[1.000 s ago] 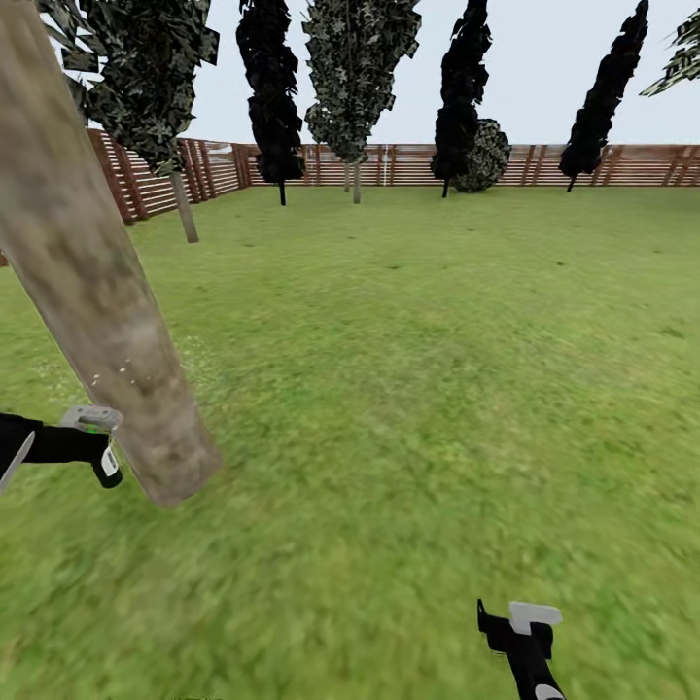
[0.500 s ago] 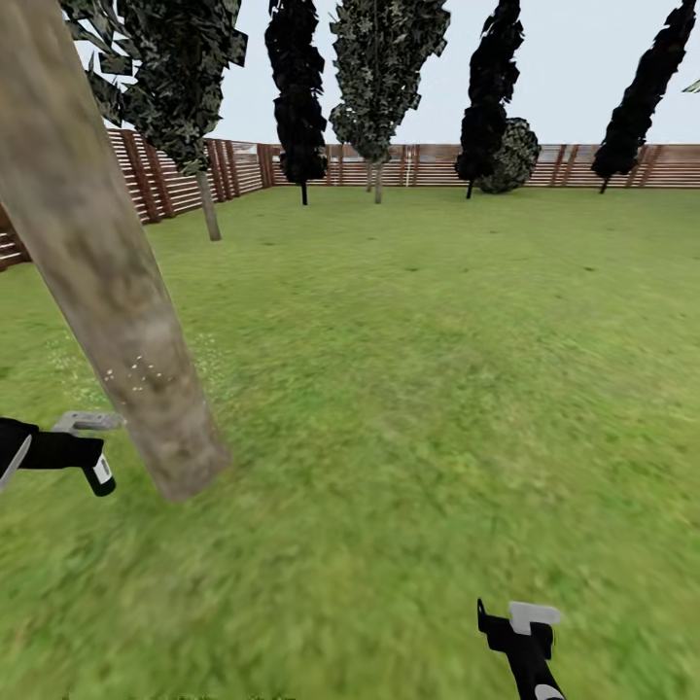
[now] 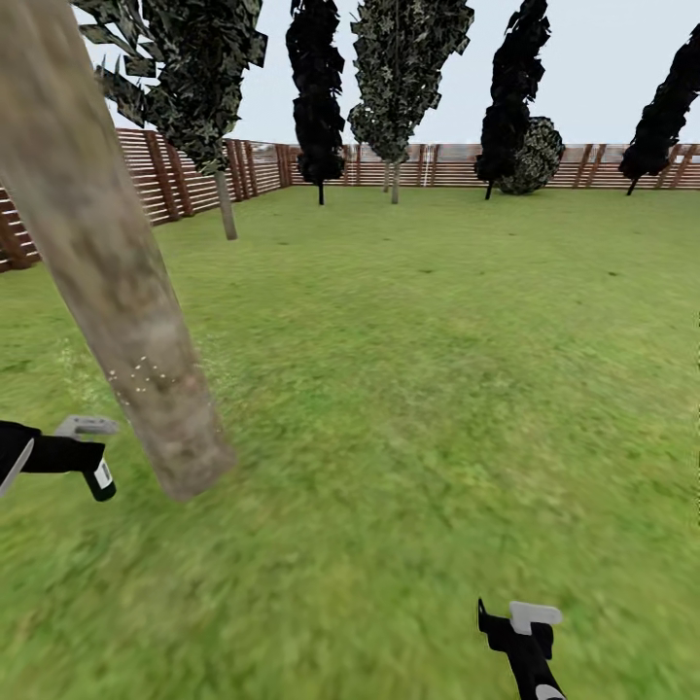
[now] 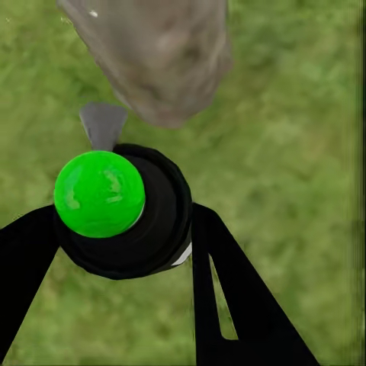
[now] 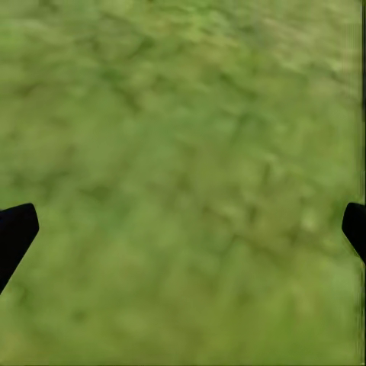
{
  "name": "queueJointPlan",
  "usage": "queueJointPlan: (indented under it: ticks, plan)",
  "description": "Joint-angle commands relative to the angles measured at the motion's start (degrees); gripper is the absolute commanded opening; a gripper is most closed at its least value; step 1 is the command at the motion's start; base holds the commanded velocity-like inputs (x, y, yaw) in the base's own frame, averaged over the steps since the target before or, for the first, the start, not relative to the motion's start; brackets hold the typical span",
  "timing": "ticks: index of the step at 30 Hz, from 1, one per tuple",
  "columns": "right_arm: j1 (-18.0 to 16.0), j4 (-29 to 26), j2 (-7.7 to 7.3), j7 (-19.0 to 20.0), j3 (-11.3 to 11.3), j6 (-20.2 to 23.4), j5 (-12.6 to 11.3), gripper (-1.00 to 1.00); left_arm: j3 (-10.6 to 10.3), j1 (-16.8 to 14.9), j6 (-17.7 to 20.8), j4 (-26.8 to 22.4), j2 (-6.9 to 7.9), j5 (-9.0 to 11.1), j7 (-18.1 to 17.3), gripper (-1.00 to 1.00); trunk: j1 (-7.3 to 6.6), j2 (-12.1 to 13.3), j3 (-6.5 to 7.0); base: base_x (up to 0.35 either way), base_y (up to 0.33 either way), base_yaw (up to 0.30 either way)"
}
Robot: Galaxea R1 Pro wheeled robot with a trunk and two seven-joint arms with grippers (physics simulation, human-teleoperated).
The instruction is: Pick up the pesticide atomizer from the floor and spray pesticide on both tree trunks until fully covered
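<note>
My left gripper [image 3: 70, 454] is shut on the pesticide atomizer [image 3: 98, 475], a black bottle with a grey nozzle. It hangs just left of the thick grey-tan tree trunk [image 3: 115, 292], which leans across the left of the head view. Tiny white pesticide specks [image 3: 142, 373] dot the trunk's lower part. In the left wrist view the atomizer [image 4: 156, 229] shows its green cap [image 4: 99, 193], and its nozzle [image 4: 101, 124] points toward the trunk's base [image 4: 156, 57]. My right gripper [image 3: 516, 627] hangs open over the grass floor [image 5: 183, 152], holding nothing.
The lawn [image 3: 437, 369] stretches away to the brown slatted fence [image 3: 185, 175]. Several thin-trunked dark-leaved trees [image 3: 316, 87] stand along that fence, and one pale thin trunk [image 3: 227, 206] stands nearer at the left.
The whole head view has shifted right, so the camera turned left. White specks have gathered on the trunk. The atomizer's nozzle sits slightly lower.
</note>
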Motion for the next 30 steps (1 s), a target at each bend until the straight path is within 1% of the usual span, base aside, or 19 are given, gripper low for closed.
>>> queueJointPlan:
  ticks: [1,5,8,10,13,14,15,17,25,30]
  plan:
    - [-0.02,0.02,0.00,-0.03,0.47,-0.15,-0.58,1.00,-0.12,-0.06,0.26,0.13,0.06,-0.07,-0.20,-1.00,-0.01,-0.02,-0.05,0.010,-0.271,0.000]
    - [-0.03,0.02,0.00,-0.03,0.47,-0.15,-0.58,1.00,-0.12,-0.06,0.26,0.42,0.07,-0.04,-0.20,-1.00,-0.01,-0.02,-0.05,0.003,-0.273,0.000]
    - [-0.03,0.02,0.08,-0.03,0.47,-0.15,-0.58,1.00,-0.12,-0.06,0.18,1.77,0.07,-0.06,-0.20,-1.00,-0.01,-0.02,-0.05,0.000,-0.274,0.015]
    - [-0.03,0.02,0.09,-0.03,0.47,-0.15,-0.58,1.00,-0.12,-0.06,0.08,2.94,0.00,-0.07,-0.20,-1.00,-0.01,-0.02,-0.05,0.000,-0.274,0.187]
    - [-0.03,0.02,0.09,-0.03,0.47,-0.15,-0.58,1.00,-0.19,-0.06,-4.12,4.74,-0.04,0.03,0.25,-1.00,-0.01,-0.02,-0.05,0.000,-0.274,0.268]
    - [-0.03,0.02,0.09,-0.03,0.47,-0.15,-0.58,1.00,-0.20,-0.06,-4.68,5.71,-0.07,0.02,0.38,-1.00,-0.01,-0.02,-0.05,0.000,-0.274,0.276]
    - [-0.03,0.02,0.09,-0.03,0.47,-0.15,-0.58,1.00,-0.14,-0.06,-5.11,6.36,-0.42,-0.04,0.46,-1.00,-0.01,-0.02,-0.05,0.000,-0.274,0.252]
    - [-0.03,0.02,0.09,-0.03,0.47,-0.15,-0.58,1.00,-0.08,-0.06,-5.25,6.51,-0.67,-0.03,0.50,-1.00,-0.01,-0.02,-0.05,0.038,-0.273,0.070]
    - [-0.03,0.02,0.09,-0.03,0.47,-0.15,-0.58,1.00,0.06,-0.06,-5.28,6.57,-0.72,-0.03,0.51,-1.00,-0.01,-0.02,-0.05,0.173,-0.233,0.005]
    - [-0.03,0.02,0.09,-0.03,0.47,-0.15,-0.58,1.00,0.22,-0.06,-5.33,6.67,-0.72,-0.07,0.58,-1.00,-0.01,-0.02,-0.05,0.040,-0.266,0.003]
